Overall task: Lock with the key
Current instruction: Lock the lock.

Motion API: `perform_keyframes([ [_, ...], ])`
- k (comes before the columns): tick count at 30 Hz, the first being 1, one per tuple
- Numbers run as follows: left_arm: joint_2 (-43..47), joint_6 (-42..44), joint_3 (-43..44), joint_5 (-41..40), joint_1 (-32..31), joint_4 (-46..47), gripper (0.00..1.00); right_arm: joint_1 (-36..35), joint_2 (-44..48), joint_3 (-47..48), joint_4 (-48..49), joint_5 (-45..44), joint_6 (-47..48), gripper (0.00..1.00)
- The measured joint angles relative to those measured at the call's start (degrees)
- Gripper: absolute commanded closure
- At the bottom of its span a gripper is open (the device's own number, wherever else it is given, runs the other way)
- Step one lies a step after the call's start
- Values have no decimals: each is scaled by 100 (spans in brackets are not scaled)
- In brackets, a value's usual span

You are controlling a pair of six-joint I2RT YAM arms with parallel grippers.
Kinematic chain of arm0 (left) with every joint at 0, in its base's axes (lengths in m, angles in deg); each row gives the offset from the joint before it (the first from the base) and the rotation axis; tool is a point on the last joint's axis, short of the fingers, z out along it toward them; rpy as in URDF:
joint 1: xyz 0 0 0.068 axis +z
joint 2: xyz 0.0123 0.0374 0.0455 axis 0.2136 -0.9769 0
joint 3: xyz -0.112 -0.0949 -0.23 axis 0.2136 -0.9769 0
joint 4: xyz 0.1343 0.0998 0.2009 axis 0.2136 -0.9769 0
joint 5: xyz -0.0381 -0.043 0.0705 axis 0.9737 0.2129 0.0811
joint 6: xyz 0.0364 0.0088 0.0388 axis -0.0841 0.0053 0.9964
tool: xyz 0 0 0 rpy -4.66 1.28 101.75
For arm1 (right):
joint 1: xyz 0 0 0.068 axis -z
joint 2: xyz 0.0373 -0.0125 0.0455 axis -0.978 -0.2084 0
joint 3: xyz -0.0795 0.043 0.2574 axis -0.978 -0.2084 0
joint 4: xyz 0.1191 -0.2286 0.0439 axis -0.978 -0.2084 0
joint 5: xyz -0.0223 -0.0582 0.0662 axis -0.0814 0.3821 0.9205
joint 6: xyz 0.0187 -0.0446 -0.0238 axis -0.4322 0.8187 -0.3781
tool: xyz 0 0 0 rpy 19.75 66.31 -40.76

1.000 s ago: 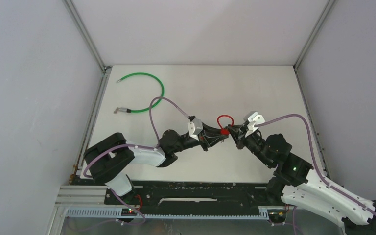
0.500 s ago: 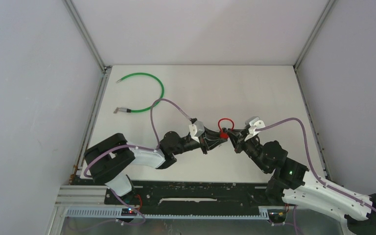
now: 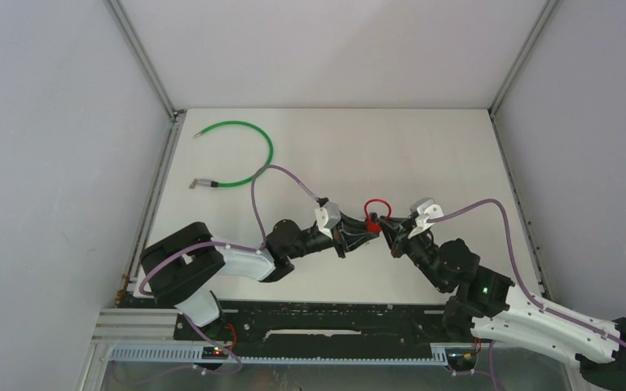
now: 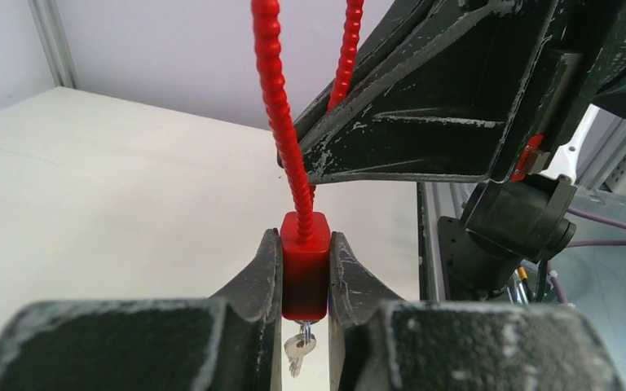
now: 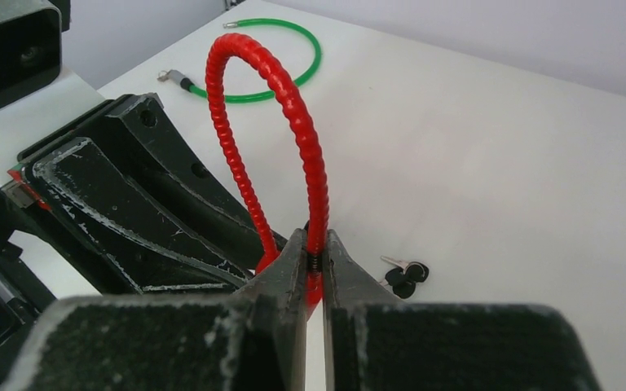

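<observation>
A red cable lock (image 3: 373, 207) is held between both arms at the table's middle. My left gripper (image 4: 305, 269) is shut on its red block body (image 4: 304, 265); a small silver key (image 4: 298, 350) hangs from the body's underside. The ribbed red cable (image 5: 281, 90) loops up and back. My right gripper (image 5: 315, 265) is shut on the cable's free end (image 5: 316, 244), where bare metal shows between the fingers. In the top view the left gripper (image 3: 363, 227) and right gripper (image 3: 385, 230) meet at the lock.
A green cable lock (image 3: 240, 153) lies open at the far left; it also shows in the right wrist view (image 5: 281, 61). A pair of black-headed keys (image 5: 404, 275) lies on the table right of my right gripper. The white table (image 3: 424, 147) has frame posts at its edges.
Both grippers and the red lock have shifted slightly toward the near edge. The right arm is about as close to the left gripper as before, and the loop looks about the same size.
</observation>
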Motion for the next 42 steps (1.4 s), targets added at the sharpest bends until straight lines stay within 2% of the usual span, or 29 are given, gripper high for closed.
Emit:
perform_keyframes([
  [6,13,-48,0,-13,-42,380,100,-107,490,-2,-267,195,162,82],
  [9,94,-55,4,-271,13,647,100,-203,750,0,-450,472,245,64],
  [12,181,-59,9,-496,79,903,100,-249,1032,0,-555,769,374,57],
  [21,238,-146,13,-664,94,1075,100,-249,1650,-164,-481,1032,590,56],
  [29,236,-280,275,-103,105,1086,100,-140,1912,-785,-358,1029,763,59],
  [36,203,-356,308,293,105,1091,100,704,1965,-831,-59,1521,702,59],
  [42,201,-358,328,487,105,1095,100,1773,1958,-1088,647,2789,286,58],
])
